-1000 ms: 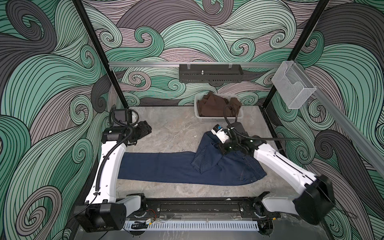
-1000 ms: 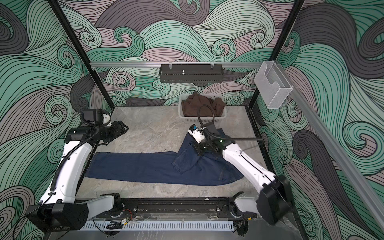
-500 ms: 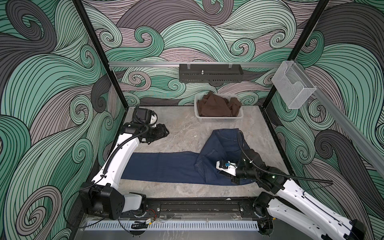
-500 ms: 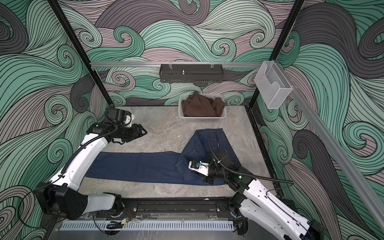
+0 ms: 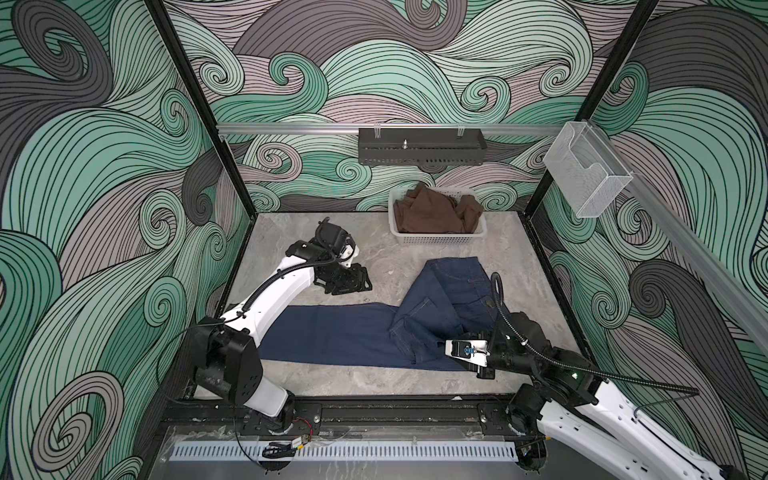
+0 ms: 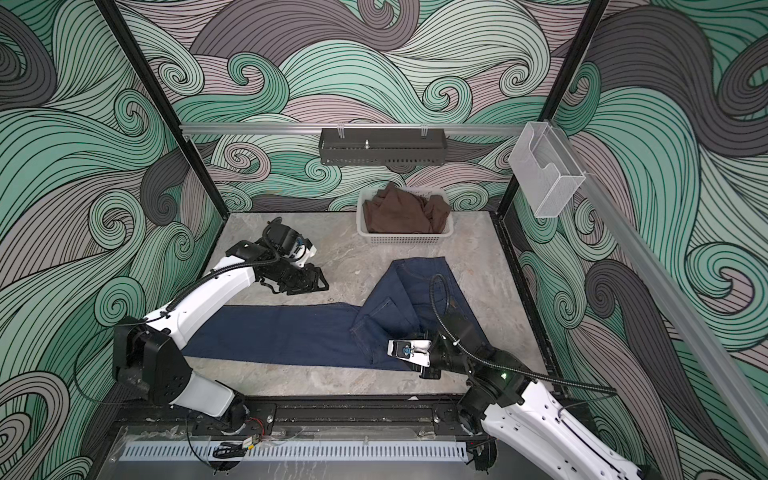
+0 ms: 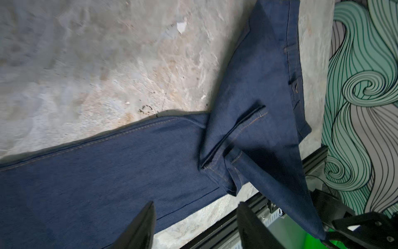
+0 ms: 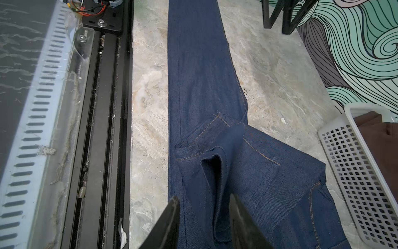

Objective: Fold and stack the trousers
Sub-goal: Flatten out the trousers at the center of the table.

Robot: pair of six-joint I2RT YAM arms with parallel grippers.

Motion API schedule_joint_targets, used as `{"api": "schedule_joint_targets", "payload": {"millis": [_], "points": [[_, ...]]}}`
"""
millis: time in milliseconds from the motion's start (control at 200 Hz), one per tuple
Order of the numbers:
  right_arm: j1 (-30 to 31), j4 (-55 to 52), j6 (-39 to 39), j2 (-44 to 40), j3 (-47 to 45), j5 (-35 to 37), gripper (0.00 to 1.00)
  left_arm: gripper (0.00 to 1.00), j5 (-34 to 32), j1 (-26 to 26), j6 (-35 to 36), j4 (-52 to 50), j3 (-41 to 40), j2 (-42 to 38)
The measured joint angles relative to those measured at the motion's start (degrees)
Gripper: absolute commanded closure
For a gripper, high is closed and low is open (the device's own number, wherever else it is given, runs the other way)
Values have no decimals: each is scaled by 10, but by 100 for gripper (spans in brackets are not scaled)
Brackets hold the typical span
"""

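Note:
The trousers (image 5: 353,338) (image 6: 282,336) are dark blue jeans lying on the grey table. Their legs run out to the left and the waist part (image 5: 457,282) bends off toward the back right. My right gripper (image 8: 204,197) hangs low over the seat near the table's front edge, its camera mount (image 5: 465,348) showing from above. Its fingers are apart, and a raised fold of denim (image 8: 217,168) stands between them. My left gripper (image 5: 351,284) (image 7: 196,203) is open and holds nothing. It hovers over bare table just behind the legs.
A white basket (image 5: 440,240) (image 8: 366,183) holding brown cloth (image 5: 428,212) stands at the back, right of the middle. A black tray (image 5: 419,145) hangs on the back wall and a clear holder (image 5: 586,174) on the right rail. The black arm rail (image 5: 395,415) borders the table's front.
My right gripper swung from the back of the table to the front edge of the trousers and its jaws opened. The waist part now lies spread toward the back. My left gripper moved right, toward the middle.

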Motion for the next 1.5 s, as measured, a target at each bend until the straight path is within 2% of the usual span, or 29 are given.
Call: {"api": "schedule_joint_targets", "payload": {"millis": [100,195,315,410,500,595,715,841,1021,1166,1411,1441,1501], "points": [[0,5,2,14,-1,0,77,37,3,-23,-1,2,2,21],[0,4,1,21,-1,0,94,39,5,-42,-4,8,17,45],[0,5,2,4,-10,2,97,46,5,-71,-9,22,37,77],[0,5,2,-16,-12,8,95,47,5,-90,-9,28,37,104],[0,7,2,-24,-12,14,88,44,4,-102,-9,40,15,121],[0,11,10,-30,-12,25,75,41,5,-108,-8,46,-23,129],[0,33,33,-35,-12,46,64,40,5,-118,-9,55,-47,144],[-4,56,59,-31,-12,68,61,40,11,-139,-9,75,-48,162],[-11,74,86,-24,-12,89,61,42,15,-155,-15,99,-45,193],[-18,82,95,-25,-12,93,61,55,18,-158,-19,107,-45,215],[-36,89,113,-31,-12,105,59,97,27,-166,-24,117,-37,221],[-39,90,118,-31,-12,107,59,100,27,-167,-25,116,-36,221],[-46,96,130,-32,-12,112,58,100,27,-168,-25,114,-33,220]]}}
